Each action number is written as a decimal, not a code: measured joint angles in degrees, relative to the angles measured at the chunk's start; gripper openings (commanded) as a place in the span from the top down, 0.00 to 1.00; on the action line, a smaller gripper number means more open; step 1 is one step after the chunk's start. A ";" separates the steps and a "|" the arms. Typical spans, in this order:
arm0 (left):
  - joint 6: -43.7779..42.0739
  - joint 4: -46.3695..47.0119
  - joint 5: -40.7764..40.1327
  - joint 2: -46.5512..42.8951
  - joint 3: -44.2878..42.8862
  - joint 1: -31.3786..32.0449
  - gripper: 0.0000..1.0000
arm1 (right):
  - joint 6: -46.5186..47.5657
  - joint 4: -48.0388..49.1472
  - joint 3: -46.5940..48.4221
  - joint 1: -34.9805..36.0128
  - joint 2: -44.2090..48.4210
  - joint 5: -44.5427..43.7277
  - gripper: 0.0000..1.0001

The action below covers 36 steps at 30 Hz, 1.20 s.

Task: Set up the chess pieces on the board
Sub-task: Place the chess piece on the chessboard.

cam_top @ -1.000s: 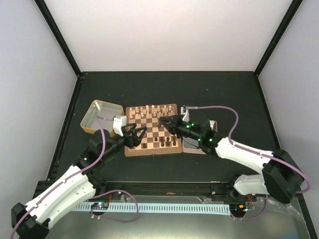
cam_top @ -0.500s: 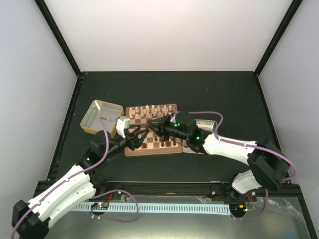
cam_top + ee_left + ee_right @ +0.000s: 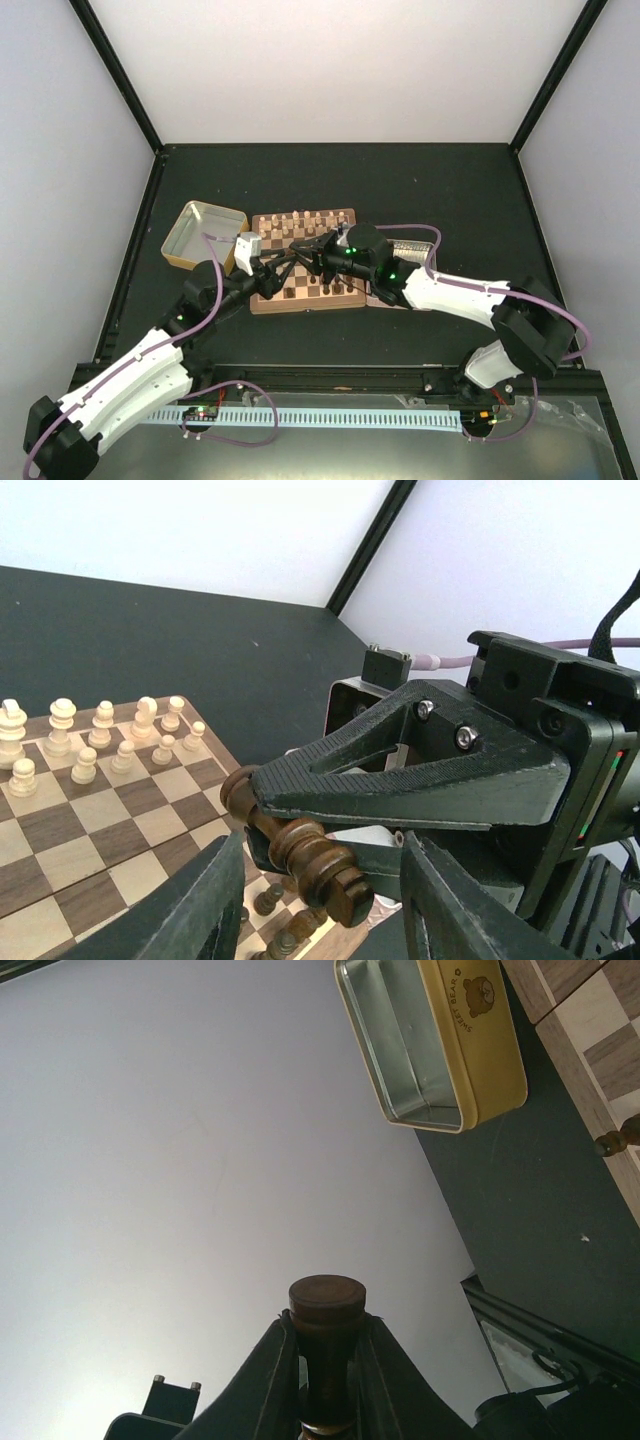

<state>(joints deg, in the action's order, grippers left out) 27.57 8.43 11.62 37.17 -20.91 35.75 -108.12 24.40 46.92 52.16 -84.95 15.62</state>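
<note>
Top view: left gripper [image 3: 283, 266] and right gripper [image 3: 308, 256] face each other above the board [image 3: 300, 306]. Left wrist view: left jaws stand apart, flanking the dark chess piece [image 3: 300, 852], which lies horizontal. Right wrist view: right jaws clamp that piece

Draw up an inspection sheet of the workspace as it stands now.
Surface: dark table.
Job's things: board with pale pieces in its far rows and a few dark pieces near; held dark piece lies sideways in the air.
Clutter: gold tin, open and empty, left of the board; silver tin on its right, partly hidden.
Grippers: right gripper shut on the held dark piece; left gripper open, fingers either side of it.
Cables: purple cables along both arms.
Surroundings: white walls, black posts.
</note>
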 measured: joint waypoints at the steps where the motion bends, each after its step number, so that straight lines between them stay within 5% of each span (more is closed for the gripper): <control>1: -0.04 0.11 -0.04 0.11 0.00 0.00 0.60 | 0.00 0.04 0.02 0.04 -0.13 0.04 0.85; 12: -0.72 0.26 -0.35 1.55 -0.07 0.00 0.79 | 0.00 0.22 0.13 0.26 -0.35 1.29 0.82; 18: -1.25 -0.07 -1.16 1.57 -0.20 0.00 0.93 | 0.81 0.55 0.15 0.24 -0.42 1.20 0.66; 26: -2.29 -5.31 -2.75 0.79 -2.21 0.00 0.96 | 6.47 -1.38 -0.48 -0.07 1.46 -0.87 0.43; 36: -1.97 -9.11 0.90 -2.36 -5.75 0.00 0.95 | 15.13 -1.95 -1.62 -3.41 3.58 2.38 0.39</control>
<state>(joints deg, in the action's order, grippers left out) 25.61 -0.69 12.51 34.81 -26.65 35.75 -92.99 22.46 45.30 48.75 -81.36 18.00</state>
